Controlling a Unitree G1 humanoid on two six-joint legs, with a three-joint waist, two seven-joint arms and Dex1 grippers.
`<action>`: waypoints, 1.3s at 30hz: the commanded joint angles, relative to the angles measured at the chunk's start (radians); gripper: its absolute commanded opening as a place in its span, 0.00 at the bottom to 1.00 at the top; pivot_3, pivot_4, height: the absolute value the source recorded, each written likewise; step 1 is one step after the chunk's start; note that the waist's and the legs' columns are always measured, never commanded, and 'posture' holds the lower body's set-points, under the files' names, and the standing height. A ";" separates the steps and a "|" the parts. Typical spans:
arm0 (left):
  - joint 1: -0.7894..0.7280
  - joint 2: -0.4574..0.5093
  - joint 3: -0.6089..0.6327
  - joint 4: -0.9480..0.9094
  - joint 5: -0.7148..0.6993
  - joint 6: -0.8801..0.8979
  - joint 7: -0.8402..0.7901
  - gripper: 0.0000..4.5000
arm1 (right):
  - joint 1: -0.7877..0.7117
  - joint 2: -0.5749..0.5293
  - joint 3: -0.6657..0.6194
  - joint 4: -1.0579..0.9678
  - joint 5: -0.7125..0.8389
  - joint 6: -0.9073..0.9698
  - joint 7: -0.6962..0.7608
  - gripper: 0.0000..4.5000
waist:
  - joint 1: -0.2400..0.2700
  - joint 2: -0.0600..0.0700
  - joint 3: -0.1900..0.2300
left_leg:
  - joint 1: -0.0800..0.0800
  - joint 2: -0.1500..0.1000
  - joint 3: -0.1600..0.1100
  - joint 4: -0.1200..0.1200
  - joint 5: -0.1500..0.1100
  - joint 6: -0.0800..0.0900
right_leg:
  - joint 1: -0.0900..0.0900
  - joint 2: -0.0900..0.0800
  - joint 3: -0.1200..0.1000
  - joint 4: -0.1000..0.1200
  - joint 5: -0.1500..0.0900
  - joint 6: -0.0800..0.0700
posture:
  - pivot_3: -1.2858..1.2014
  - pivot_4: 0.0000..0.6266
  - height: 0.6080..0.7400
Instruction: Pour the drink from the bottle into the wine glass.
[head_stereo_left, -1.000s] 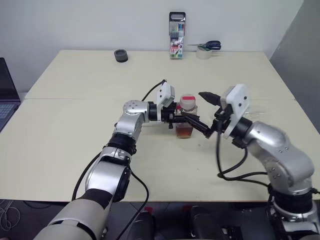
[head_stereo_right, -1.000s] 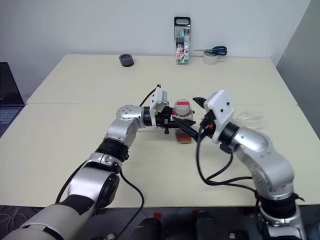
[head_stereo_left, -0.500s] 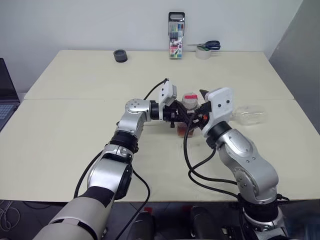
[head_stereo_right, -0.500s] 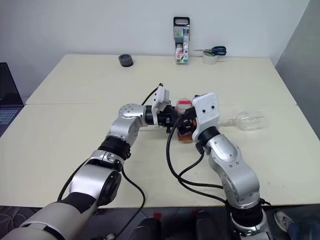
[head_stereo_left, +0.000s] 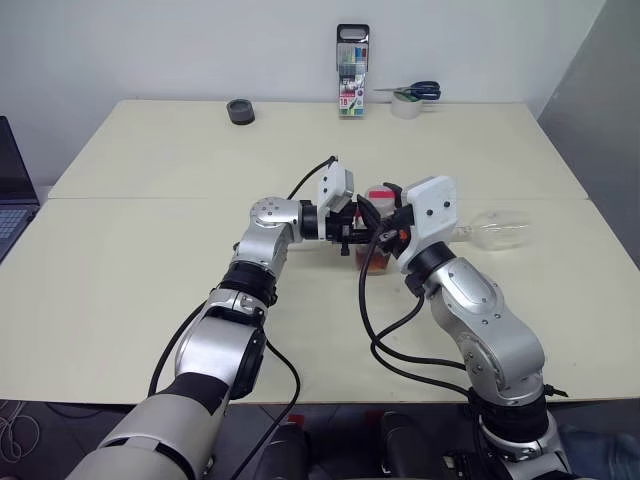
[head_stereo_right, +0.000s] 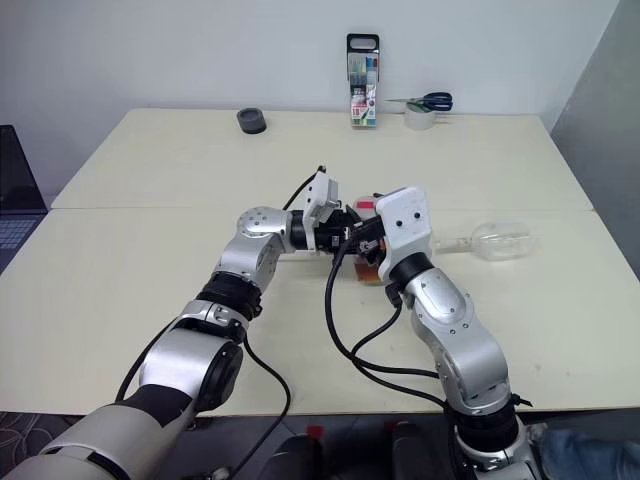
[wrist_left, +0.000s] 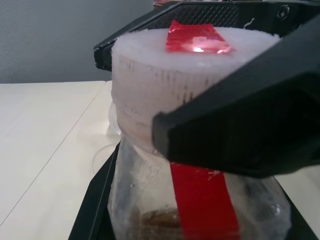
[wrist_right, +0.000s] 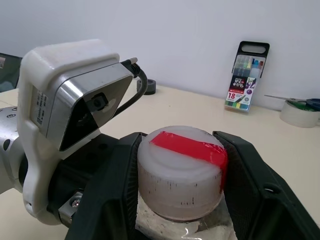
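The bottle (head_stereo_left: 373, 258) stands upright at the table's middle, a clear bottle with a red label strip (wrist_left: 202, 200) and a white cap (wrist_right: 181, 170) marked with red tape. A little amber drink (wrist_left: 159, 220) sits in its base. My left gripper (head_stereo_left: 358, 240) comes in from the left, level, and is shut on the bottle's body. From the right, my right gripper (wrist_right: 179, 136) has a black finger pressed on each side of the cap. The wine glass (head_stereo_left: 498, 229) lies on its side to the right of the bottle, apart from both grippers.
A pack of coloured markers (head_stereo_left: 353, 72) stands at the table's far edge, beside a tape roll with scissors on it (head_stereo_left: 408, 100). A small black roll (head_stereo_left: 241, 111) lies at the far left. A laptop (head_stereo_left: 10, 190) sits off the table's left side.
My right gripper has swung left over the bottle's top and closed its fingers around the cap. The arm's move uncovered the wine glass. My left gripper and the bottle stayed put.
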 joint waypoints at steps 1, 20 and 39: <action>-0.015 0.006 -0.002 -0.022 0.000 -0.014 -0.022 0.39 | -0.034 -0.057 0.000 -0.022 0.048 -0.045 0.132 0.42 | 0.000 0.000 0.000 | 0.000 0.000 0.000 0.000 0.000 0.000 | 0.000 0.000 0.000 0.000 0.000 0.000 | 0.52 0.24 1.00; -0.041 0.031 0.008 -0.023 -0.021 -0.021 -0.057 0.37 | -0.193 -0.390 -0.170 0.128 0.392 0.024 0.644 0.89 | 0.000 0.000 0.000 | 0.000 0.000 0.000 0.001 -0.001 0.002 | 0.001 -0.001 -0.001 0.000 0.000 0.000 | 0.52 0.24 1.00; -0.028 0.024 0.007 -0.045 -0.022 -0.001 -0.072 0.37 | -0.132 -0.290 -0.204 0.113 0.281 -0.075 0.413 0.89 | 0.000 0.000 0.000 | 0.000 0.000 0.000 0.001 -0.001 0.002 | 0.000 -0.001 0.000 0.000 0.000 0.000 | 0.52 0.24 1.00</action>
